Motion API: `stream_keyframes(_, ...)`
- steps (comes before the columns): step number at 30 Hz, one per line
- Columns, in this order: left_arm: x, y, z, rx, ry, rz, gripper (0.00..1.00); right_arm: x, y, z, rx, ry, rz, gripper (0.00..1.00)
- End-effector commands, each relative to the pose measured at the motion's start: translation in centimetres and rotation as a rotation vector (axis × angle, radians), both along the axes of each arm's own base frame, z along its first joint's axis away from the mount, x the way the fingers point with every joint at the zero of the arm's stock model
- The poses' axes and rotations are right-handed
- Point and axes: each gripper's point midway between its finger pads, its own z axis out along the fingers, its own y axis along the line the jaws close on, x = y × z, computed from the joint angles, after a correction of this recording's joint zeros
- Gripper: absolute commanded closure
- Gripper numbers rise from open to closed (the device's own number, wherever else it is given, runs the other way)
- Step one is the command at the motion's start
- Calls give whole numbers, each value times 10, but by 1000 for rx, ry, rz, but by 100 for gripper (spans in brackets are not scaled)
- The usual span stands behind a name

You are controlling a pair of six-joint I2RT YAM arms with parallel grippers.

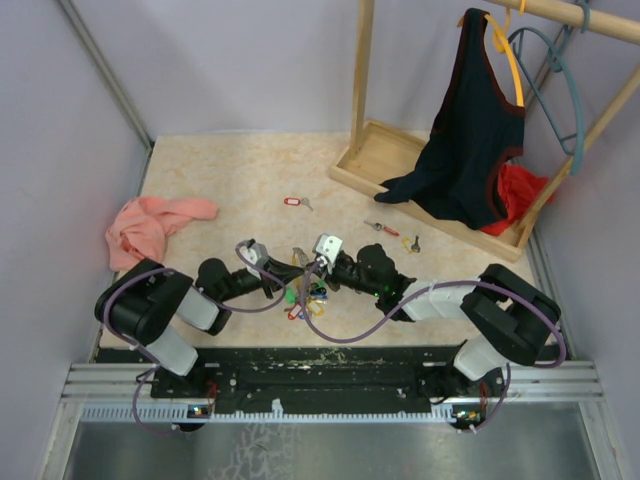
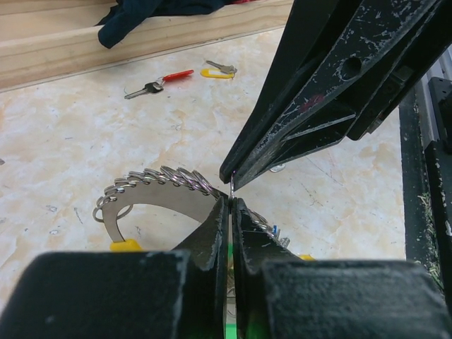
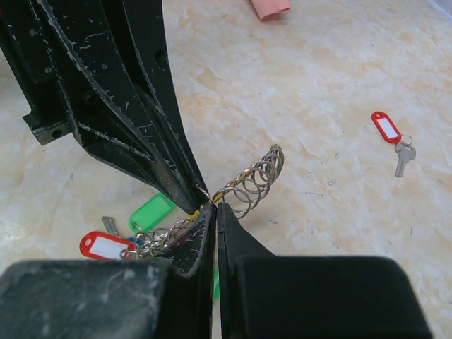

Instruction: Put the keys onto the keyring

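Grippers first: my left gripper (image 2: 230, 206) is pressed closed, its two fingers meeting on the thin wire of the keyring (image 2: 164, 185). My right gripper (image 3: 215, 209) is closed too, its tips pinching the same ring. The two meet tip to tip over the near middle of the table (image 1: 230, 170), just in front of the arm bases, the left reaching in from the left and the right from the right.

Beside the pinch I see a packed row of small split rings (image 3: 258, 178) standing up in an arc on the ring. Below it a green tag (image 3: 151, 212), a red tag (image 3: 102, 246) and a yellow tag (image 2: 127, 245) lie on the tabletop. I cannot tell whether the ring's wire is parted at the pinch.

Three loose keys lie further out, well apart from the bunch. A key with a red tag (image 1: 293, 202) sits alone toward the middle. A second red-tagged key (image 1: 380, 227) and a yellow-tagged key (image 1: 412, 243) lie near each other, beside the wooden rack base (image 1: 352, 165).

A pink cloth (image 1: 150, 228) sits crumpled at the left edge. On the rack a dark vest (image 1: 470, 130) hangs from an orange hanger (image 1: 512, 60), its hem draped into the base beside a red garment (image 1: 515, 192). A teal hanger (image 1: 560, 100) hangs next to it.
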Motion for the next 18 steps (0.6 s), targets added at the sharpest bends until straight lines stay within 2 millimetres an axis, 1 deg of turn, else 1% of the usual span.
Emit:
stream_keyframes(1, 2, -4, 54, -117, -241, -26, 89, -2, 11, 39, 86, -72, 40, 100)
stream_keyframes(3, 2, -4, 54, -117, -240, -29, 85, -2, 11, 40, 86, -70, 43, 100)
stream_keyframes(7, 2, -5, 54, -117, -240, -35, 85, -2, 12, 40, 85, -70, 48, 100)
stream_keyframes(9, 2, -5, 54, -116, -239, -35, 88, -2, 12, 40, 84, -68, 49, 100)
stream_keyframes(12, 2, -5, 53, -115, -236, -40, 99, -3, 13, 40, 82, -66, 52, 100)
stream_keyframes(13, 1, -5, 52, -114, -234, -41, 100, -3, 12, 40, 81, -66, 51, 100)
stream_keyframes(16, 0, -4, 49, -105, -237, -38, 100, -2, 9, 43, 81, -58, 32, 100)
stream_keyframes(18, 0, -3, 48, -101, -242, -29, 100, -4, 6, 45, 75, -39, 20, 91)
